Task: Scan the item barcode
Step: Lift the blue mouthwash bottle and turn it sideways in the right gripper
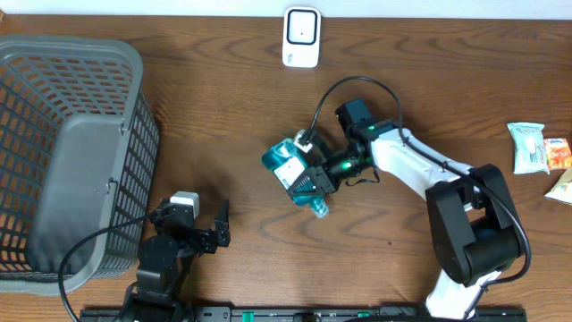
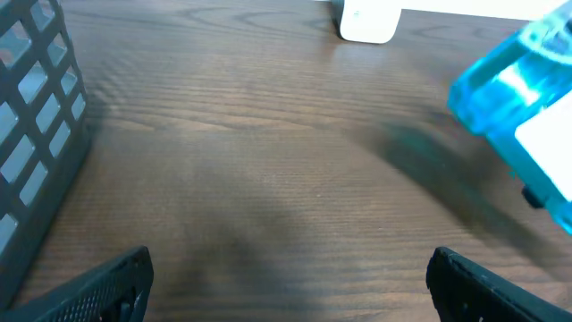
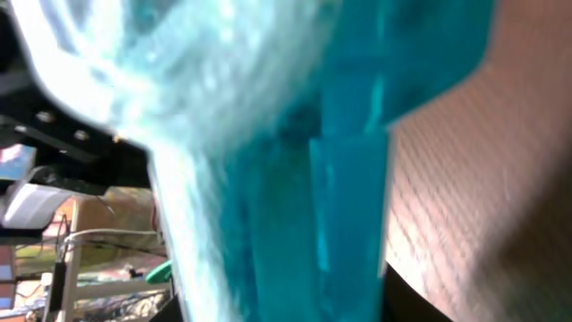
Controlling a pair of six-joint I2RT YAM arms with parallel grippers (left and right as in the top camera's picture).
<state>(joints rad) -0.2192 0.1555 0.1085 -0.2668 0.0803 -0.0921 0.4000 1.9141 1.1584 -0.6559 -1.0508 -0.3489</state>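
Note:
The item is a translucent blue bottle [image 1: 288, 165] with a white label, held above the middle of the table by my right gripper [image 1: 315, 183], which is shut on it. The bottle fills the right wrist view [image 3: 349, 152], and its blue body shows at the right edge of the left wrist view [image 2: 523, 76]. A white barcode scanner [image 1: 302, 38] stands at the table's far edge, beyond the bottle, and it also shows in the left wrist view [image 2: 368, 20]. My left gripper [image 1: 202, 220] is raised near the front edge, open with nothing between its fingers [image 2: 98, 286].
A grey mesh basket [image 1: 134, 63] takes up the left side of the table, and its wall shows in the left wrist view [image 2: 40, 98]. Snack packets [image 1: 529, 148] lie at the far right edge. Bare wooden table [image 1: 223, 98] lies between basket and scanner.

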